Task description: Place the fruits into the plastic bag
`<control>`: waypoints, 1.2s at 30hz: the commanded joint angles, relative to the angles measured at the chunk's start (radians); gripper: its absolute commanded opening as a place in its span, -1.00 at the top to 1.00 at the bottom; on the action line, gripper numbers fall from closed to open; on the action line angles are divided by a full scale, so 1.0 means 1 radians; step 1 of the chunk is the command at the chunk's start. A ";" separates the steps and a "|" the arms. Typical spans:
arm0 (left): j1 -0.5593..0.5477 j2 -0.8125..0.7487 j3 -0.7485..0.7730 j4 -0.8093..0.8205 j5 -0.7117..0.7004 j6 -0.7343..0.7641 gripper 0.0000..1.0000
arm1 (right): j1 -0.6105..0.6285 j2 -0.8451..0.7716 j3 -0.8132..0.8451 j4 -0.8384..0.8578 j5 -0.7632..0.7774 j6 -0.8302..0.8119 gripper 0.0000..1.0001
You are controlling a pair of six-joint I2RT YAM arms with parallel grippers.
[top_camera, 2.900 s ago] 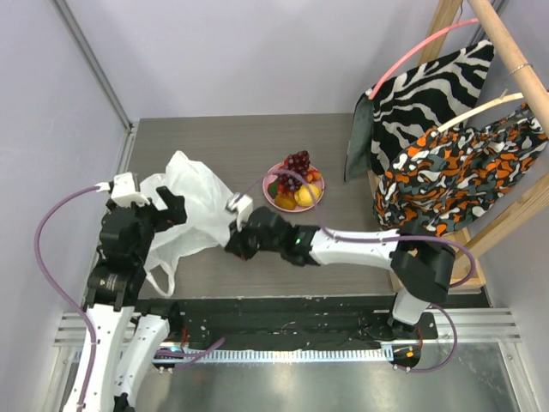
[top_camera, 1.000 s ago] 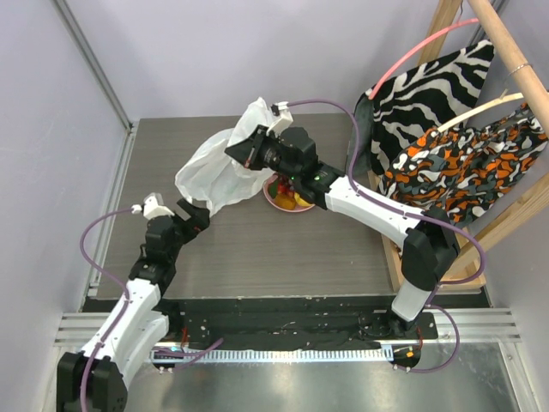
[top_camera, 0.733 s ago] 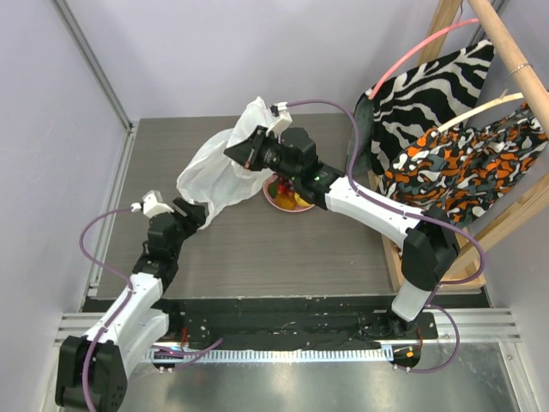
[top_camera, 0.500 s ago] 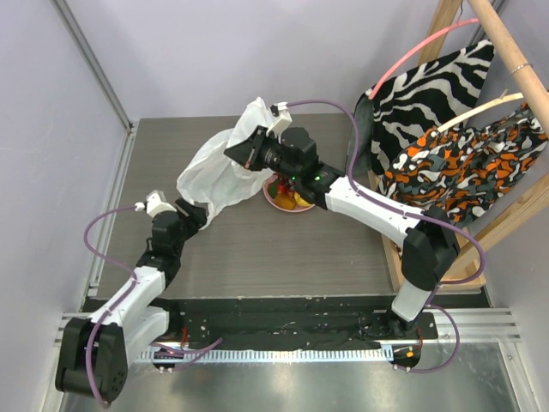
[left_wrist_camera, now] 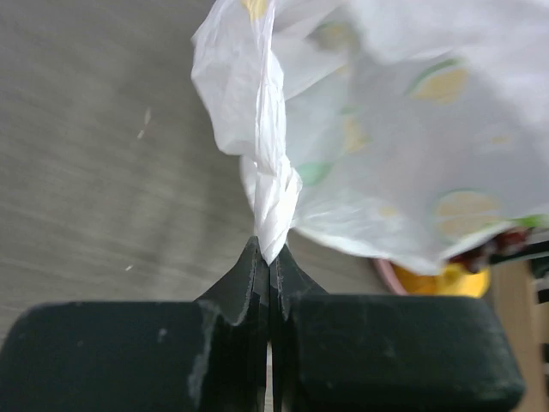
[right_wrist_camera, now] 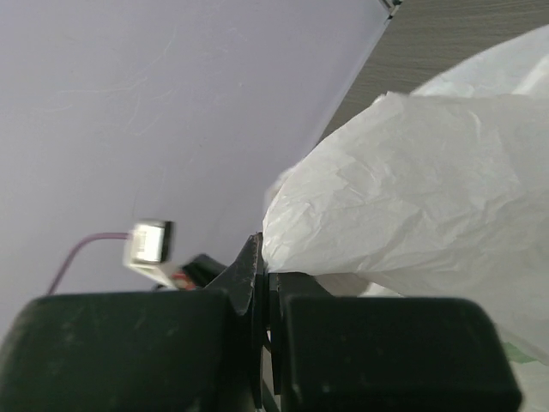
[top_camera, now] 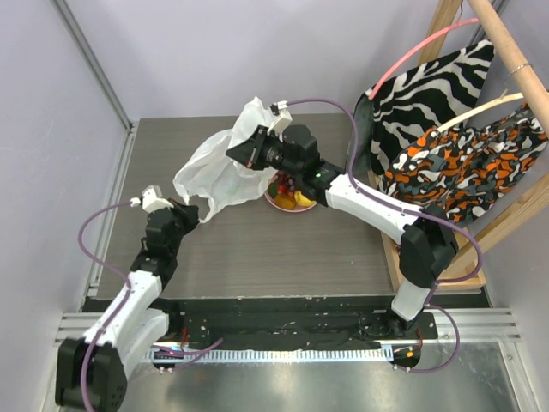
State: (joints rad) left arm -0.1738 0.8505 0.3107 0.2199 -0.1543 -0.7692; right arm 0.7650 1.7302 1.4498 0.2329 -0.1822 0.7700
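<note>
- Your right gripper [top_camera: 244,154] is clamped on the top edge of the thin, crinkly white plastic bag [top_camera: 214,172], holding it aloft.
- Your left gripper [left_wrist_camera: 270,256] pinches a lower fold, apparently to spread the mouth.
- The small assorted fruits [top_camera: 300,199] lie on the round pink plate [top_camera: 287,209], partly hidden.

A grey wood-grain counter [top_camera: 257,249] is enclosed by pale lilac walls [top_camera: 223,51], and patterned cloths [top_camera: 455,172] are hung on a wooden rack [top_camera: 515,60] at the right.
</note>
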 commanded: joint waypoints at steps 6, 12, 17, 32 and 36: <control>0.007 -0.314 0.427 -0.498 -0.074 0.120 0.99 | -0.079 0.055 0.130 -0.147 -0.079 -0.113 0.98; 0.007 -0.219 0.709 -0.749 0.018 0.318 1.00 | -0.085 0.094 0.208 -0.193 -0.109 -0.133 0.98; 0.007 -0.166 0.821 -0.886 0.081 0.358 0.99 | -0.085 0.077 0.202 -0.155 -0.146 -0.117 0.88; 0.007 -0.128 0.861 -0.970 0.200 0.358 0.99 | -0.087 -0.121 0.163 -0.378 0.266 -0.377 -0.53; 0.007 -0.110 0.874 -0.967 0.255 0.352 0.99 | -0.087 -0.207 0.138 -0.440 0.449 -0.437 -0.68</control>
State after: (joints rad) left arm -0.1719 0.7250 1.1442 -0.7570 0.0185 -0.4263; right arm 0.6773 1.6344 1.5951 -0.1539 0.0158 0.4416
